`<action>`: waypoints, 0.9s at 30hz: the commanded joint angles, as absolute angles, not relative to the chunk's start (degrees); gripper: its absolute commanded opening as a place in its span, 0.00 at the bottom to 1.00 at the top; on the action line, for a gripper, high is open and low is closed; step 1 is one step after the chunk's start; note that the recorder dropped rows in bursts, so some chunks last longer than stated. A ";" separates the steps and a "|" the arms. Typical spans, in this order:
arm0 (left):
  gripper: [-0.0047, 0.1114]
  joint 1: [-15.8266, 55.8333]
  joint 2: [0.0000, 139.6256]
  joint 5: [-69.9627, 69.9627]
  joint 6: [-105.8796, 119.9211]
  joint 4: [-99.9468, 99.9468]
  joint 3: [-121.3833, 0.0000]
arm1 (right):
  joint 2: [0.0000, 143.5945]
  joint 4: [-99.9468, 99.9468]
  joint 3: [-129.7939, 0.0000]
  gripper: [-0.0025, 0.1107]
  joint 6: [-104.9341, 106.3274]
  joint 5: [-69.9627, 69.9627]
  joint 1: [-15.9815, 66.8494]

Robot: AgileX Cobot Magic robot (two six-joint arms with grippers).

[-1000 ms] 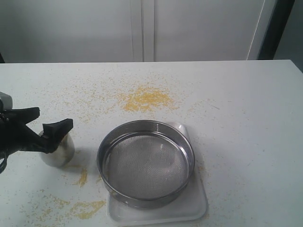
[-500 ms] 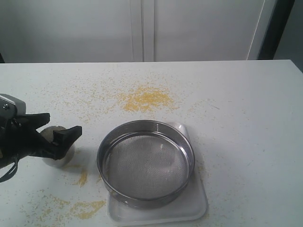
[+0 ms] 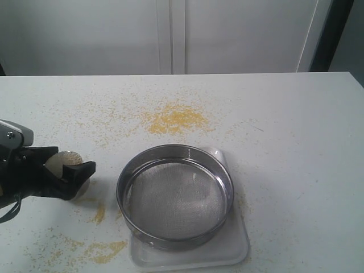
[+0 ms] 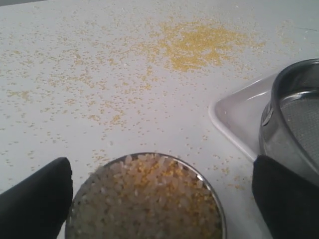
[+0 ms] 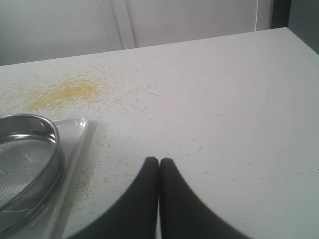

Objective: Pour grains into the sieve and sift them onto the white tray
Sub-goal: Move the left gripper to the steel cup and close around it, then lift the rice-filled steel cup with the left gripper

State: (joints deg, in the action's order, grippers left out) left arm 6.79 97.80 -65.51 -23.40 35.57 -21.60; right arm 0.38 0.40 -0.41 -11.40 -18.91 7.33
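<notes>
grains (image 4: 147, 199): we see them filling the steel cup (image 3: 63, 161), left of the sieve (image 3: 175, 196), near it
left fingers (image 4: 37, 199): spread wide, straddling cup
sieve: sits on white tray (image 3: 227, 250)
right fingers (image 5: 147, 199): pressed together, well apart from sieve
bench (image 3: 296, 125): spilled grains behind sieve

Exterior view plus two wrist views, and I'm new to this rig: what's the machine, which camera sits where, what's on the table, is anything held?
It's a robot with two arms, each ending in a gripper. The exterior view looks over the table; each wrist view rides on one arm. On the table are a sieve sitting on a tray, a steel cup full of grains, and spilled meal. The left gripper is open and straddles the cup without gripping it. The right gripper is shut and holds nothing.
</notes>
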 commanded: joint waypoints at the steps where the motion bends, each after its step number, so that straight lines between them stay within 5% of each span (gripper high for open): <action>1: 0.86 7.26 97.71 -63.02 -23.35 35.63 -21.15 | 0.00 0.43 0.00 0.02 -11.58 -18.41 7.55; 27: 0.86 7.26 104.20 -67.66 -20.37 35.15 -21.15 | 0.00 0.43 0.00 0.02 -12.64 -18.41 7.55</action>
